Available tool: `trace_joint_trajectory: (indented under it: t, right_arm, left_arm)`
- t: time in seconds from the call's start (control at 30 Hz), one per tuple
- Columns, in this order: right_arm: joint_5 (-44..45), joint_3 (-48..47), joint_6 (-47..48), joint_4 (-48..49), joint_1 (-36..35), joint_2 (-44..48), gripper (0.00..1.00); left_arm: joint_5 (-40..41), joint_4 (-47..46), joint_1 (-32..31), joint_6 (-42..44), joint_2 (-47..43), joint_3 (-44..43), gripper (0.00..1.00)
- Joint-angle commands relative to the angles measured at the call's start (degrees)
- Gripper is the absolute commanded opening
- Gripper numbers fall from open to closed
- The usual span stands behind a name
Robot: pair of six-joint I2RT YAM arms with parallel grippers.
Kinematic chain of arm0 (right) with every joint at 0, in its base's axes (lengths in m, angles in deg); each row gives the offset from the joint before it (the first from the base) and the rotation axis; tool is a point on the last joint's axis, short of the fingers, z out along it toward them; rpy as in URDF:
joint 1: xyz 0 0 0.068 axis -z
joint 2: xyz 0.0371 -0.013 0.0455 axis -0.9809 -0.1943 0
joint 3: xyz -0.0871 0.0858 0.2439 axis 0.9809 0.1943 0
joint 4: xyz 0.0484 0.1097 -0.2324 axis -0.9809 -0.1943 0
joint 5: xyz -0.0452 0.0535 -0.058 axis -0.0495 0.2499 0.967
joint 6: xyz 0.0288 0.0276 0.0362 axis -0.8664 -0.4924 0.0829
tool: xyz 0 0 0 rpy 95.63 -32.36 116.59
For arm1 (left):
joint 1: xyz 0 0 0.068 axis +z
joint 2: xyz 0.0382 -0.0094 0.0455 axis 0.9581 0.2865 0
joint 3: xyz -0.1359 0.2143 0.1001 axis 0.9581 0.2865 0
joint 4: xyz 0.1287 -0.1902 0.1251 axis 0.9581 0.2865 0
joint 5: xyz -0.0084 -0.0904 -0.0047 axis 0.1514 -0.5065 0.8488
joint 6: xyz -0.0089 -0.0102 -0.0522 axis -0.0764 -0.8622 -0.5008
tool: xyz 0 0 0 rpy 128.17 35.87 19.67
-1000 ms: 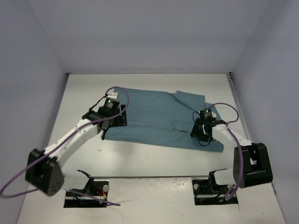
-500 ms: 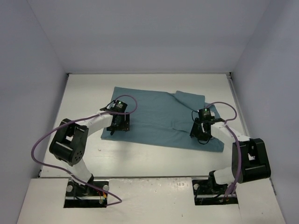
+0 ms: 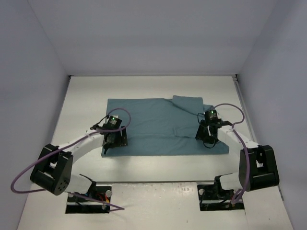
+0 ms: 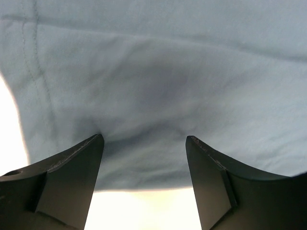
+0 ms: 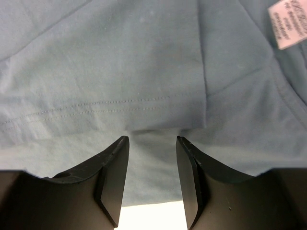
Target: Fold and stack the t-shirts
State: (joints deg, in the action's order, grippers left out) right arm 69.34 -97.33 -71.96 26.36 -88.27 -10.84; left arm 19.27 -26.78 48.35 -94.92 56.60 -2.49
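The teal-blue t-shirt (image 3: 160, 127) lies spread flat on the white table (image 3: 84, 96), its near edge running straight across. My left gripper (image 3: 109, 145) is open just above the shirt's near left edge. In the left wrist view (image 4: 144, 141) cloth (image 4: 158, 72) fills the frame, with bare table below the fingertips. My right gripper (image 3: 207, 140) is open over the shirt's near right part. In the right wrist view (image 5: 152, 140) it sits over a stitched hem (image 5: 105, 108), and the white label (image 5: 286, 24) shows at the upper right. Neither gripper holds cloth.
Pale walls close in the table at the back and on both sides. The arm bases (image 3: 88, 194) stand at the near edge. Purple cables (image 3: 230, 112) loop above each arm.
The shirt lay skewed before and now lies squared, its left side shifted left and toward the near edge. My left gripper moved nearer and left with it; my right gripper barely moved.
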Motion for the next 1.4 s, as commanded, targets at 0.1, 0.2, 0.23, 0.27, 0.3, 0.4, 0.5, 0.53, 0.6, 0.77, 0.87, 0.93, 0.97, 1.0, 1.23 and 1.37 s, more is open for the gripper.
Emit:
trace_joint_trajectory:
  t: [0.1, 0.2, 0.23, 0.27, 0.3, 0.4, 0.5, 0.53, 0.6, 0.77, 0.87, 0.93, 0.97, 1.0, 1.23, 1.37]
  right_arm:
    - [-2.1, -19.4, 5.2, -1.3, 1.9, -1.8, 0.45]
    - [-7.7, -34.6, 6.6, -1.3, 6.9, -10.9, 0.46]
    - [-8.5, -39.1, 6.9, -1.4, 7.7, -12.7, 0.46]
    - [-9.3, -41.7, 7.0, -1.3, 8.9, -16.5, 0.45]
    - [-9.7, -44.9, 7.2, -1.3, 9.1, -19.4, 0.44]
    - [-10.8, -53.8, 9.3, -1.2, 10.7, -27.7, 0.41]
    - [-12.7, -59.5, 12.6, -1.2, 10.9, -33.6, 0.39]
    - [-13.8, -61.6, 14.1, -1.2, 11.0, -36.2, 0.39]
    - [-13.8, -63.9, 16.7, -1.2, 11.0, -39.4, 0.39]
    - [-13.0, -67.3, 23.7, -1.2, 11.1, -42.7, 0.39]
    - [-13.0, -68.0, 26.9, -1.3, 11.1, -43.8, 0.39]
    - [-13.4, -67.5, 27.7, -1.2, 11.1, -44.0, 0.4]
    - [-13.8, -67.4, 27.8, -1.2, 11.1, -44.2, 0.4]
    - [-14.1, -67.2, 27.9, -1.2, 11.0, -44.4, 0.4]
    - [-14.3, -65.5, 29.8, -1.2, 10.8, -44.4, 0.4]
    - [-14.9, -64.9, 30.1, -1.2, 10.8, -44.3, 0.4]
  left_arm:
    - [-0.4, 11.6, 3.4, 7.2, 1.5, -22.6, 0.67]
    - [-5.0, 14.3, 7.0, 12.3, 9.1, -39.5, 0.67]
    - [-5.4, 14.9, 7.6, 13.6, 11.7, -43.9, 0.67]
    - [-6.9, 15.3, 9.3, 14.4, 13.3, -46.3, 0.67]
    - [-7.9, 15.8, 10.7, 15.4, 15.3, -49.2, 0.67]
    - [-10.5, 16.0, 14.6, 18.9, 21.3, -56.2, 0.67]
    - [-11.5, 16.0, 16.8, 23.0, 26.3, -60.4, 0.67]
    - [-12.3, 16.1, 17.9, 24.9, 29.2, -62.2, 0.67]
    - [-14.6, 16.1, 19.6, 28.1, 32.4, -64.7, 0.67]
    - [-17.9, 16.0, 23.4, 31.8, 39.1, -70.1, 0.67]
    - [-17.1, 16.1, 24.0, 34.3, 42.6, -72.6, 0.67]
    - [-16.7, 15.9, 24.1, 36.1, 45.4, -74.3, 0.67]
    - [-16.2, 16.0, 24.2, 37.6, 46.5, -74.9, 0.67]
    - [-15.7, 16.0, 24.2, 38.9, 47.5, -75.5, 0.67]
    - [-16.5, 16.0, 24.2, 42.2, 53.6, -78.9, 0.66]
    - [-16.5, 16.1, 24.2, 43.2, 54.7, -78.5, 0.63]
